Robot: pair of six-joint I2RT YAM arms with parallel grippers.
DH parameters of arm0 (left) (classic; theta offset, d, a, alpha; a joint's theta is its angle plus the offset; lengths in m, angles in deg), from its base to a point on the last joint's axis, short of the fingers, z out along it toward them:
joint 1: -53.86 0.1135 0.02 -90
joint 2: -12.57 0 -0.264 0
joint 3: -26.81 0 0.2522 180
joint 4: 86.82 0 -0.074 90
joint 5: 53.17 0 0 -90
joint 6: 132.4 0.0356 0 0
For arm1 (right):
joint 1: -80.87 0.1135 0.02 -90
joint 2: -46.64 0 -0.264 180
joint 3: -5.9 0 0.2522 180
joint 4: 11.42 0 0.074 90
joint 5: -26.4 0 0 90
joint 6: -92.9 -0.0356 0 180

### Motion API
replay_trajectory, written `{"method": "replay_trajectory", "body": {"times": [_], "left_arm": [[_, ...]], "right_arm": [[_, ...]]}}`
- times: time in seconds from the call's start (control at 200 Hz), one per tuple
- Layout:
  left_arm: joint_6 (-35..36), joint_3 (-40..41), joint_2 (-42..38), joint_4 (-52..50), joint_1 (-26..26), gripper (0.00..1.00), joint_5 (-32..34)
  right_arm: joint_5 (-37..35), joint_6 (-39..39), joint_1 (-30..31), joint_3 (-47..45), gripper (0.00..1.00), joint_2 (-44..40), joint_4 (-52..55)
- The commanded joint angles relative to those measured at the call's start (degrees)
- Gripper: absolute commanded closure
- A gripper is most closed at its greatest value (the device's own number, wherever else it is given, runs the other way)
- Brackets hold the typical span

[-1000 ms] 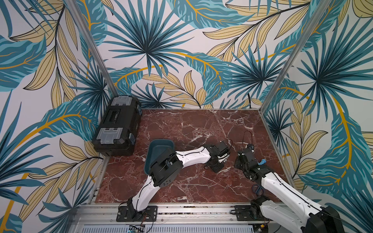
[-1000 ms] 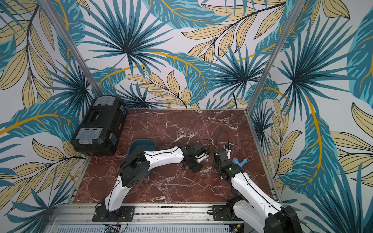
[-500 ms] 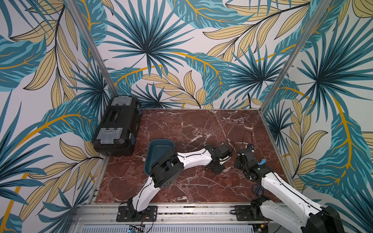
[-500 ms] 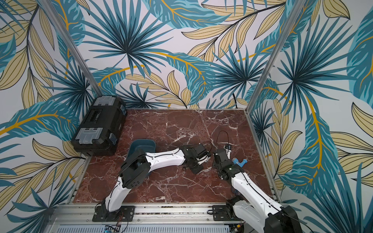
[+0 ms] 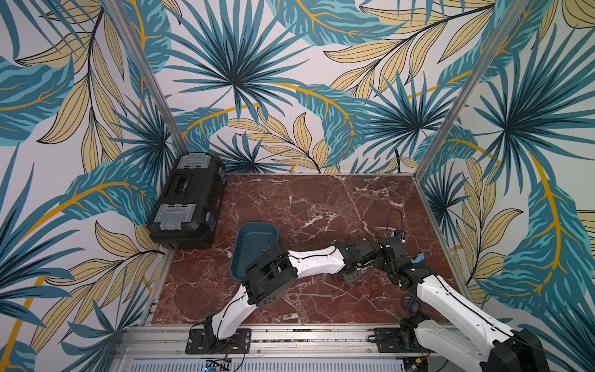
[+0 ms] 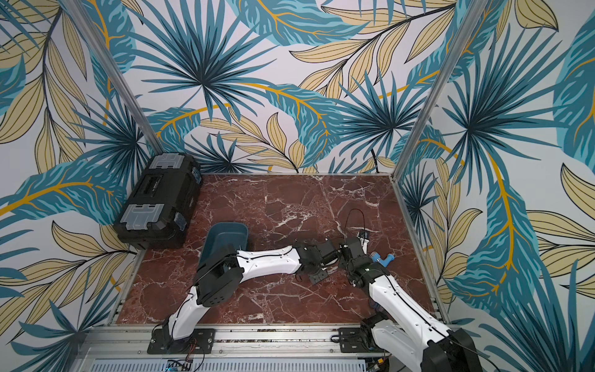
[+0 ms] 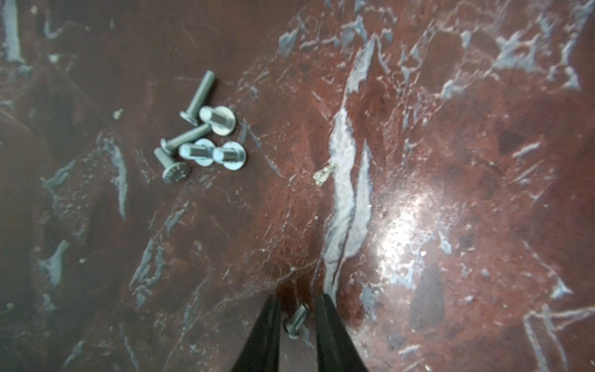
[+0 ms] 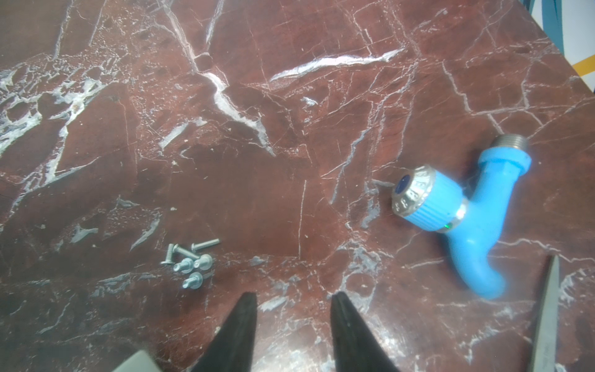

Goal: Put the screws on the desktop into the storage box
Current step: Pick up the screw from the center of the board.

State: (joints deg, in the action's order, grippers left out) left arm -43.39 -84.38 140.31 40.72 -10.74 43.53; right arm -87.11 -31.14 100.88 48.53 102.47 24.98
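Note:
Several small silvery screws (image 7: 201,138) lie in a loose cluster on the reddish marble desktop (image 5: 322,206); the right wrist view shows the same cluster of screws (image 8: 190,261). One single screw (image 7: 296,317) lies slantwise on the desktop between the fingers of my left gripper (image 7: 298,299). Those jaws stand narrow around it, with a thin gap still showing. My right gripper (image 8: 293,294) hovers open just beside the cluster, nothing between its fingers. The teal storage box (image 5: 254,244) sits to the left, partly hidden by the left arm's elbow.
A black toolbox (image 5: 186,206) stands at the far left edge. A blue plastic tap (image 8: 450,212) lies right of the right gripper. Scissors with blue handles (image 5: 410,302) lie by the right arm, their blade (image 8: 547,315) near the tap. Both wrists sit close together.
My left gripper's jaws have narrowed, and its wrist has shifted slightly right toward the right arm. The right arm has not moved.

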Motion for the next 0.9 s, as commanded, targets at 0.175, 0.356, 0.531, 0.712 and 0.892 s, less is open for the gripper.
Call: {"method": "replay_trajectory", "body": {"times": [0.175, 0.356, 0.531, 0.712, 0.892], "left_arm": [[0.0, 1.3, 4.0, -4.7, -0.1, 0.91, 1.6], [-0.9, 2.6, 2.8, -4.9, 0.0, 0.97, 2.0], [-2.4, 4.2, 0.5, -3.8, 0.5, 1.00, 1.0], [-5.2, 8.8, -3.9, 0.2, 2.0, 1.00, -4.1], [-7.9, 13.1, -9.1, 3.1, 3.7, 1.00, -7.0]], "right_arm": [[0.2, -0.2, -0.2, 0.2, 0.57, 0.1, -0.1], [0.2, -0.2, -0.2, 0.1, 0.57, 0.1, -0.1], [0.2, -0.2, -0.2, 0.1, 0.57, -0.3, -0.1], [0.0, -0.2, -0.2, -0.3, 0.57, -1.0, -0.1], [0.0, -0.3, -0.1, -0.4, 0.57, -1.4, -0.1]]}}
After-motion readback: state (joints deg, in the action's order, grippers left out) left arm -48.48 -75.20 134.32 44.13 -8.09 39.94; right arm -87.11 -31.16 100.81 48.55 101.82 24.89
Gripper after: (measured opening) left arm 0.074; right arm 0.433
